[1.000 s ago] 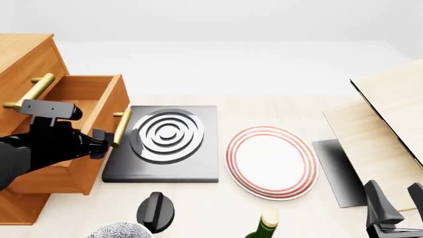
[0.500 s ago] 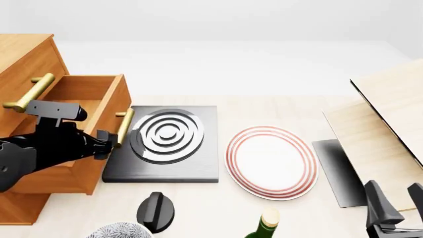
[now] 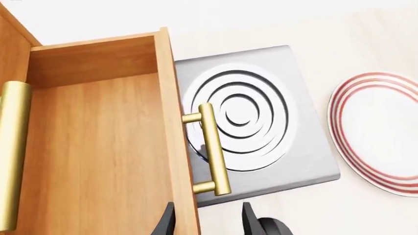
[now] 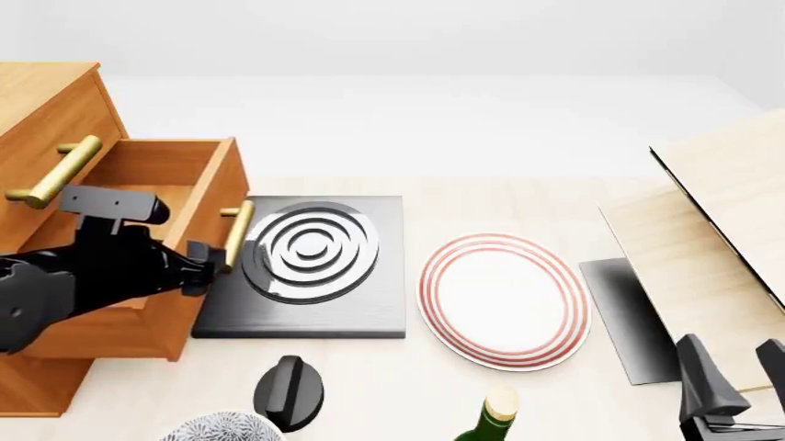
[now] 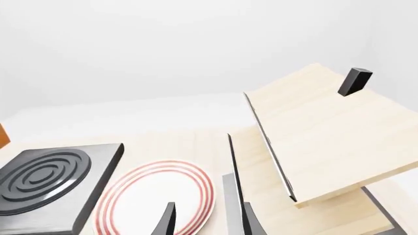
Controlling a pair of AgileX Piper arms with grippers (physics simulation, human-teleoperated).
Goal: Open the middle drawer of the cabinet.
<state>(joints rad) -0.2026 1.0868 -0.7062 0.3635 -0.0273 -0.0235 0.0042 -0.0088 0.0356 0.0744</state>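
The orange-brown cabinet (image 4: pixel 50 110) stands at the far left. Its middle drawer (image 4: pixel 147 165) is pulled well out over the table, showing its bare inside (image 3: pixel 98 161). The drawer's brass bar handle (image 4: pixel 235 234) (image 3: pixel 212 147) faces the black ringed plate. My left gripper (image 4: pixel 206 262) (image 3: pixel 207 209) sits at the handle's near end with its fingers apart. In the left wrist view the bar lies just beyond the tips, not clamped between them. The top drawer's handle (image 4: pixel 50 175) is above. My right gripper (image 4: pixel 733 363) (image 5: pixel 205 215) rests open at the near right, holding nothing.
A black square plate with silver rings (image 4: pixel 307 262) lies next to the open drawer. A red-rimmed white plate (image 4: pixel 503 299) is in the middle. A black knob (image 4: pixel 289 390), a patterned bowl (image 4: pixel 221 430) and a bottle top (image 4: pixel 494 413) line the near edge. Pale slanted boards (image 4: pixel 723 220) stand at the right.
The middle drawer has slid further out to the right, its handle now closer to the ringed plate. My left gripper moved right with it. The right arm has not moved.
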